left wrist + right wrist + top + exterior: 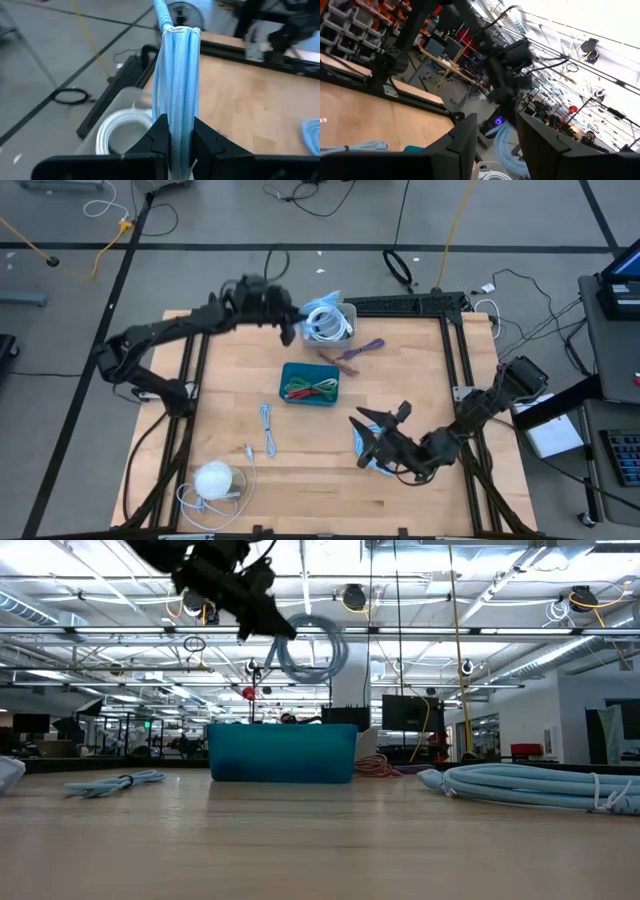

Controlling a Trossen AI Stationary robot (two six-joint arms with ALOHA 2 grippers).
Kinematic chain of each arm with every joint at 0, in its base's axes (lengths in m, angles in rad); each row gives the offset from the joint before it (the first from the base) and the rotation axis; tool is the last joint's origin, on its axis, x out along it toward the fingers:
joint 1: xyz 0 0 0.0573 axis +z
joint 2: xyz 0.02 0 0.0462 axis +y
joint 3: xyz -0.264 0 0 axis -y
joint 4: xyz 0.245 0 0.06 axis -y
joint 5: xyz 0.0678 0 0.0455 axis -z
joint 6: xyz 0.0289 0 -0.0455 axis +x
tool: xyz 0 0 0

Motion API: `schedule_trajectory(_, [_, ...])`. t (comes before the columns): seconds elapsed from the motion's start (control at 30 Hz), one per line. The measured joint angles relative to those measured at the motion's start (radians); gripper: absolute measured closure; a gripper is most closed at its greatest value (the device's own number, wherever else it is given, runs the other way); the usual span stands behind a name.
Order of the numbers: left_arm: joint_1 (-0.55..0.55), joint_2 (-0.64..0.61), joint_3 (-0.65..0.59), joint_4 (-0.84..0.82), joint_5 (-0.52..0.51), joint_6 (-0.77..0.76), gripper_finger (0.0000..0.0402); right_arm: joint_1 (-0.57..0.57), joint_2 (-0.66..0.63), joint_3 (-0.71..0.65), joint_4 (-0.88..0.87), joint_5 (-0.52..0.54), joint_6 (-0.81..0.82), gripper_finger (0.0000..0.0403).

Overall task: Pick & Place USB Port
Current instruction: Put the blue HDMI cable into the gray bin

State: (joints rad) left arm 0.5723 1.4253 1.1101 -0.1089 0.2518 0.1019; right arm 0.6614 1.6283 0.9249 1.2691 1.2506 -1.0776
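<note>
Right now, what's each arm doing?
Left gripper shut on light blue cable bundle, held above clear bin. Right gripper open, high above another blue cable. Nothing blocking.

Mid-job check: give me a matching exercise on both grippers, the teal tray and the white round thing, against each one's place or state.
1 left gripper
2 right gripper
3 teal tray
4 white round object

a near left corner of table
b shut on light blue cable
c fingers apart, empty
d mid-table, holding red and green cables

Pairs: 1-b, 2-c, 3-d, 4-a
</note>
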Motion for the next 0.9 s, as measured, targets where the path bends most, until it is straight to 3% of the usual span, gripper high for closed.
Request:
schedule_trajectory(0.2, [0.044, 0.16, 0.353, -0.401, 0.167, 0.187, 0.0362, -0.013, 0.0, 0.0, -0.04, 0.002, 0.034, 0.0273])
schedule_trajectory(0.33, [0.043, 0.309, 0.555, -0.614, 0.19, 0.282, 0.0362, -0.013, 0.0, 0.0, -0.046, 0.003, 0.035, 0.0275])
schedule_trajectory(0.43, [0.046, 0.421, 0.636, -0.729, 0.186, 0.33, 0.0362, -0.012, 0.0, 0.0, -0.047, 0.01, 0.037, 0.0274])
schedule_trajectory(0.63, [0.071, 0.525, 0.655, -0.696, 0.189, 0.363, 0.0362, -0.005, 0.0, 0.0, -0.067, 0.063, 0.038, 0.0273])
schedule_trajectory(0.9, [0.1, 0.524, 0.656, -0.578, 0.241, 0.362, 0.0362, -0.005, 0.0, 0.0, -0.106, 0.062, 0.071, 0.0273])
